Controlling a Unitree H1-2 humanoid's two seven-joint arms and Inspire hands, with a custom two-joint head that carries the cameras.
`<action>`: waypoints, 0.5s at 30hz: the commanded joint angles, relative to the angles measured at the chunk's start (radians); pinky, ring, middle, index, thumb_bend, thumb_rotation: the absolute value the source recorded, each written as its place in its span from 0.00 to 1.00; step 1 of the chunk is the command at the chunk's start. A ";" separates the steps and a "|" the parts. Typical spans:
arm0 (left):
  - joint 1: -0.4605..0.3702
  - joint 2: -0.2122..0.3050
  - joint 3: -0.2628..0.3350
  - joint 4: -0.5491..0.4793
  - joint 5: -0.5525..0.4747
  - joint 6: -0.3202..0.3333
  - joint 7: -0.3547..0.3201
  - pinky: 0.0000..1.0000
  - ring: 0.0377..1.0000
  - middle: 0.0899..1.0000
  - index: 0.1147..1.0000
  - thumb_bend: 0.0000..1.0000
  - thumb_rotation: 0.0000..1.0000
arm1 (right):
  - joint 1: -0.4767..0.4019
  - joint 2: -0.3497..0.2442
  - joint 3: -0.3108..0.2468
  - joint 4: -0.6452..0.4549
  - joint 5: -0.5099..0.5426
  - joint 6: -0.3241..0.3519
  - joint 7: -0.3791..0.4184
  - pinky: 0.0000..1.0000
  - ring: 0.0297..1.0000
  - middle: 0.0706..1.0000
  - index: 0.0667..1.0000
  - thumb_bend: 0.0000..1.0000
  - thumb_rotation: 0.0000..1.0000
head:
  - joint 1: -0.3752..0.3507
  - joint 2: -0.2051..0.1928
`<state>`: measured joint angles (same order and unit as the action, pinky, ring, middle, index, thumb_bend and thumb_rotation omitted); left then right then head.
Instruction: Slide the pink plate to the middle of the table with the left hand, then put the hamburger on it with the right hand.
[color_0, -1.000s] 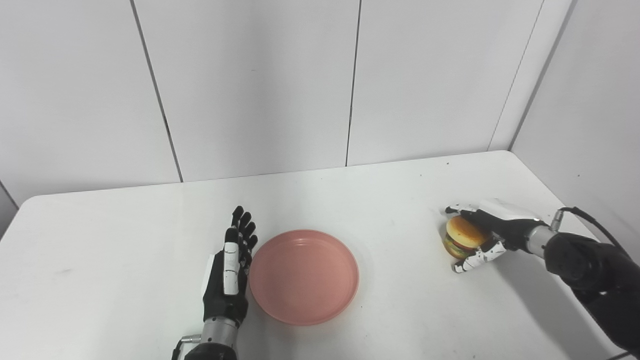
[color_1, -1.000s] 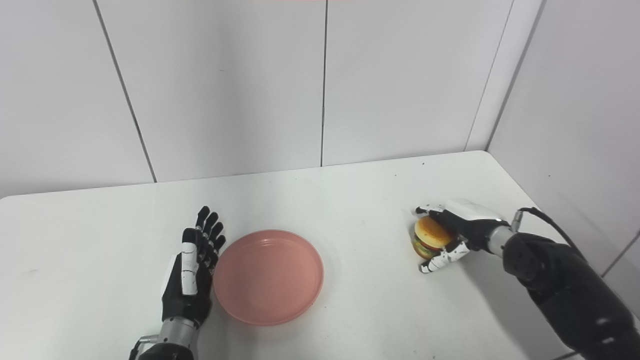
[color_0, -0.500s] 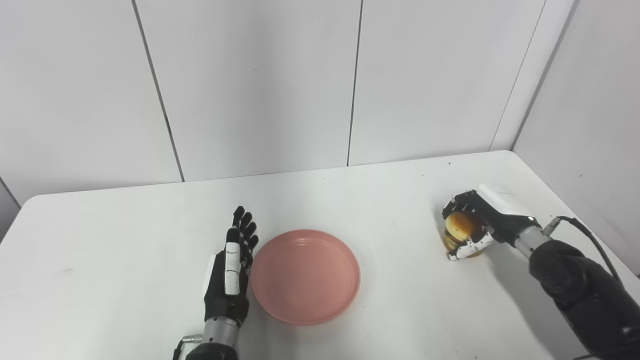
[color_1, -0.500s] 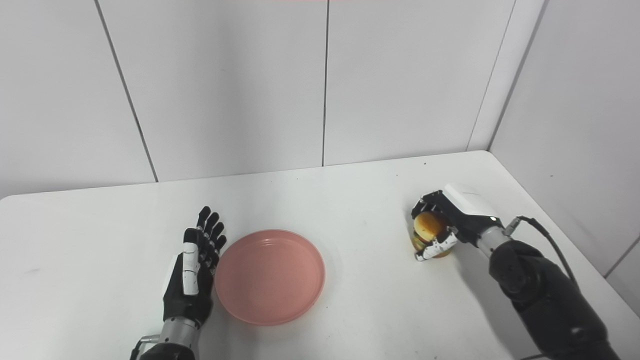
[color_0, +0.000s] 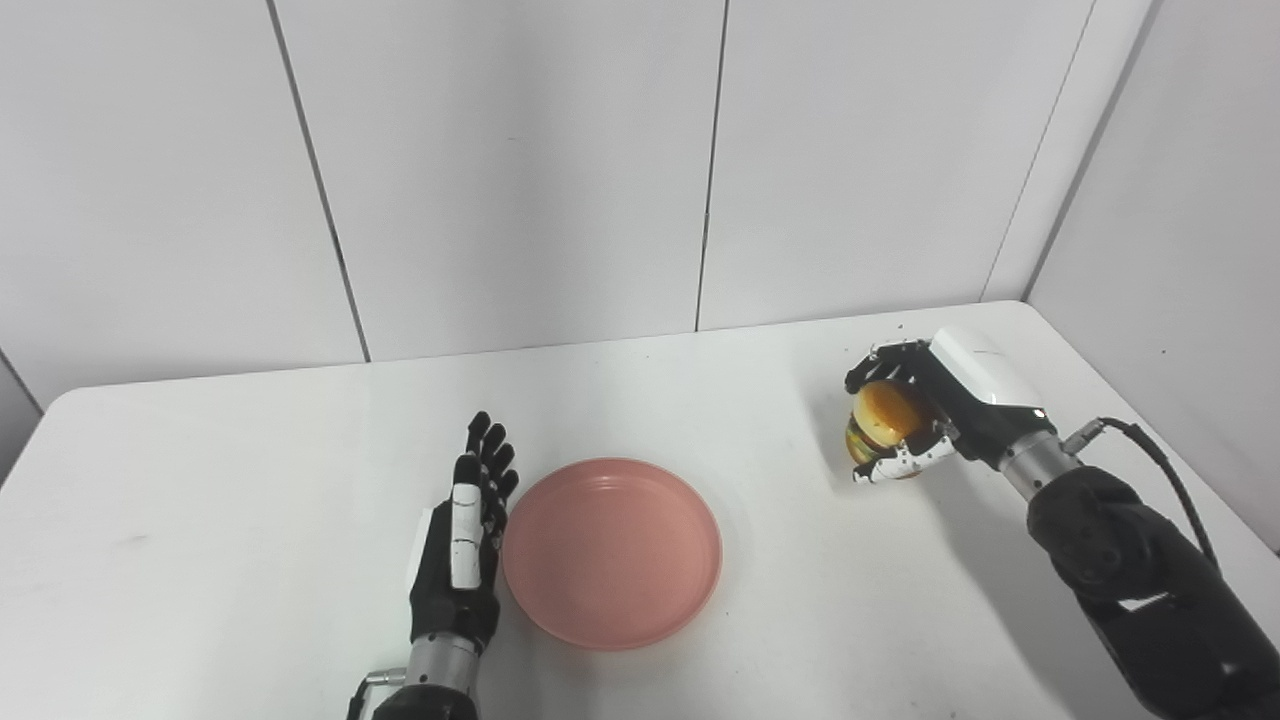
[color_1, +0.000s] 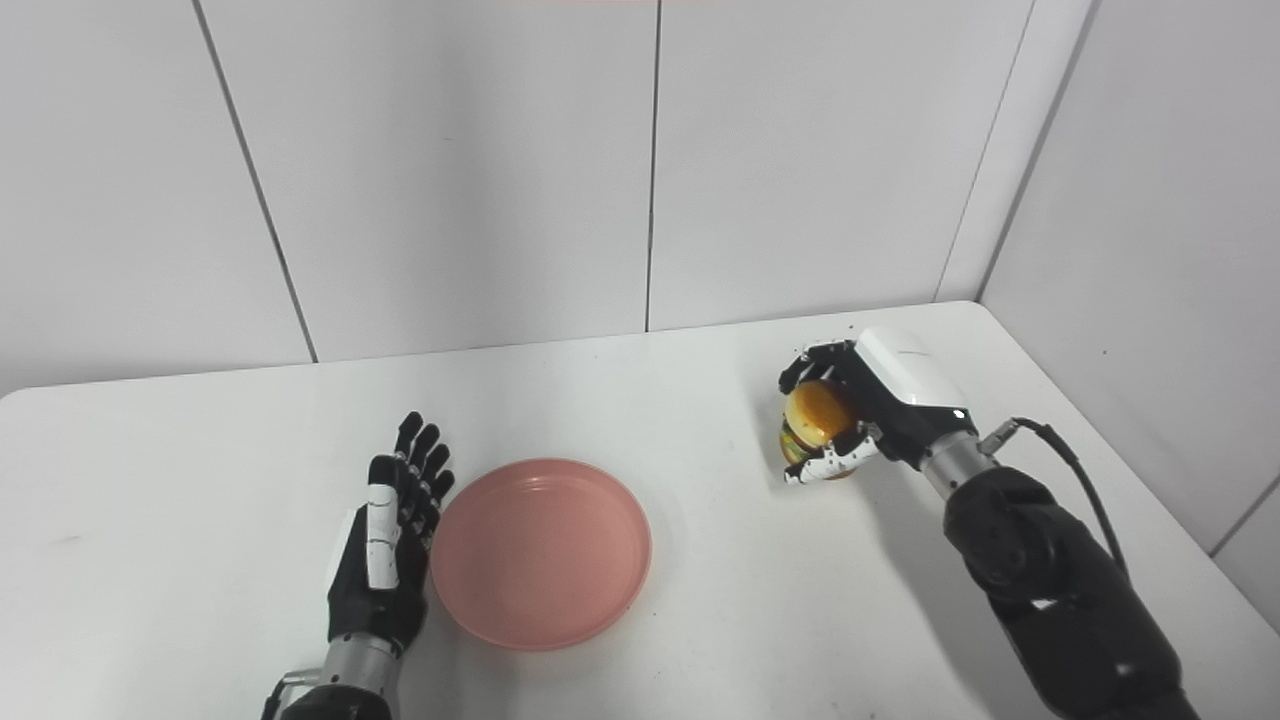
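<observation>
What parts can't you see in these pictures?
- Hamburger: partly wrapped by the right hand in both views, so its far side is hidden.
- Left hand: seen edge-on beside the pink plate, so its palm is hidden.
- Both arms: cut off by the bottom edge.

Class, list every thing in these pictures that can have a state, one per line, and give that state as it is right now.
pink plate: empty, flat on the table, near its middle.
hamburger: gripped in the right hand, tilted, off to the right of the plate.
right hand: shut on the hamburger, fingers wrapped round it.
left hand: open, holding nothing, beside the plate's left rim.
table: white, bears the plate.
</observation>
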<state>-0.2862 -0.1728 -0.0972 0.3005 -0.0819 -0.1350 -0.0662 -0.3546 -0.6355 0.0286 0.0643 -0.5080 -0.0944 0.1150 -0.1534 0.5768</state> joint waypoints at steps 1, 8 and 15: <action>0.046 -0.001 -0.003 0.039 0.005 0.001 -0.003 1.00 1.00 1.00 1.00 0.78 1.00 | -0.050 0.002 -0.003 -0.067 0.012 -0.009 0.000 0.40 0.41 0.45 0.48 0.52 0.00 | 0.012 0.000; 0.049 -0.020 0.000 0.050 0.016 -0.015 0.024 1.00 1.00 1.00 1.00 0.78 1.00 | -0.102 0.077 0.061 -0.195 0.009 0.015 0.083 0.46 0.44 0.45 0.46 0.52 0.00 | 0.091 -0.006; 0.055 -0.044 -0.014 0.058 0.055 -0.034 0.069 1.00 0.99 1.00 1.00 0.76 1.00 | -0.161 0.164 0.151 -0.227 0.016 0.001 0.162 0.41 0.42 0.43 0.48 0.52 0.00 | 0.201 -0.010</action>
<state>-0.2874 -0.1878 -0.1026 0.3124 -0.0360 -0.1438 -0.0067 -0.4725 -0.4792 0.1775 -0.1364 -0.4985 -0.0797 0.2723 0.0244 0.5676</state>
